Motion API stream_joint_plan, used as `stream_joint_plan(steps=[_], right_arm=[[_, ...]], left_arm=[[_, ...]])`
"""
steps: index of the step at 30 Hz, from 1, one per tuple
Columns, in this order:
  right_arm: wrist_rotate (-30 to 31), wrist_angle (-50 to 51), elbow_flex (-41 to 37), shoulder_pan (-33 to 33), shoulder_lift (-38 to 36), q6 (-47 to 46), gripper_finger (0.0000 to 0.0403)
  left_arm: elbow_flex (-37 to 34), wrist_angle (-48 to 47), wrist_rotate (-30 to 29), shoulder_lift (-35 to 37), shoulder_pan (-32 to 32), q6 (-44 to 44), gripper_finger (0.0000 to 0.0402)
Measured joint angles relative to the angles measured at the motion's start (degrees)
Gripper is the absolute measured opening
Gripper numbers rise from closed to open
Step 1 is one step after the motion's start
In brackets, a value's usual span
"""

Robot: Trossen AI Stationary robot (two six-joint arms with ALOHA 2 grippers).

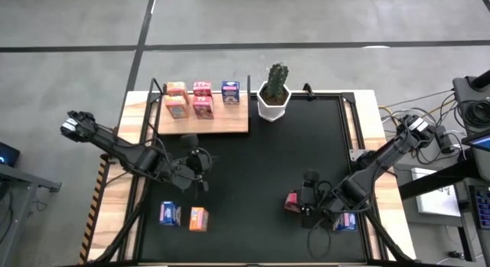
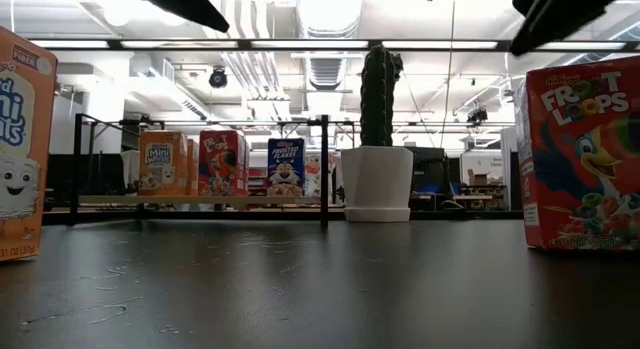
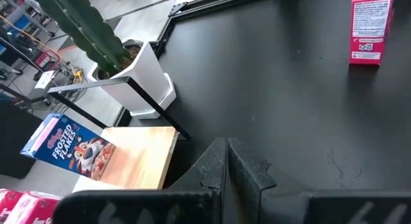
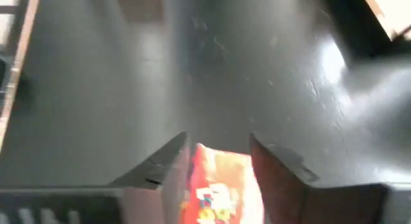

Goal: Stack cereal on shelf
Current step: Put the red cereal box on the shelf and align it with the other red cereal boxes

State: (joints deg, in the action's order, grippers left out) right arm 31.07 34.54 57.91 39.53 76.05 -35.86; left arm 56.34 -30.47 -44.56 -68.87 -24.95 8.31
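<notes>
Cereal in nine small boxes, five on the shelf and four on the desk. Shelf (image 1: 222, 123) at the far left of the black-topped desk (image 1: 260, 160), a light-wood board with thin black posts.

On the board, from left to right: orange pair (image 1: 177, 108), one box behind the other; pink-red pair (image 1: 204, 107), likewise; shelved blue box (image 1: 230, 92), alone towards the right end. All five upright, seen in the low view as a row of fronts beyond the posts, with the Frosted Flakes front of the shelved blue box (image 2: 286, 167) rightmost.

On the desk, near left: near-left blue box (image 1: 169, 214) and near-left orange box (image 1: 198, 219), side by side, close but apart.

Near right: Froot Loops box (image 1: 292, 202), pink-red and upright on the desk. Just to its right, near-right blue box (image 1: 346, 221), partly under the right arm.

Right tool (image 1: 305, 202) directly at the Froot Loops box (image 4: 221, 185), which shows between the spread fingers (image 4: 164, 176) in the right wrist view. In the low view the same box (image 2: 580, 154) standing on its own base, faces free of any finger. Tool released.

Left tool (image 1: 203, 175) left of centre, between the shelf and the two near-left boxes, well apart from both. Fingers (image 3: 247, 169) pressed together, clenched on nothing.

Cactus pot (image 1: 273, 102), white, at the far edge just right of the shelf.
</notes>
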Motion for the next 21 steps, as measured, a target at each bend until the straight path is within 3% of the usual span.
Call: stream_joint_plan(steps=[7,11,16,21], right_arm=[[-1.7,6.4,0.0,0.0,0.0,-6.6,0.0275],[-4.4,6.3,-0.1,0.2,0.3,-7.9,0.0316],[-4.1,6.8,-0.7,0.4,1.0,-10.1,0.0334],[-4.1,6.7,-2.3,0.4,1.3,-11.1,0.0311]], left_arm=[[0.0,0.0,0.0,-0.1,0.0,0.1,0.0],[0.0,0.0,0.0,-0.1,0.0,0.0,0.0],[0.0,0.0,0.0,-0.1,0.0,0.0,0.0],[0.0,0.0,0.0,-0.1,0.0,0.0,0.0]])
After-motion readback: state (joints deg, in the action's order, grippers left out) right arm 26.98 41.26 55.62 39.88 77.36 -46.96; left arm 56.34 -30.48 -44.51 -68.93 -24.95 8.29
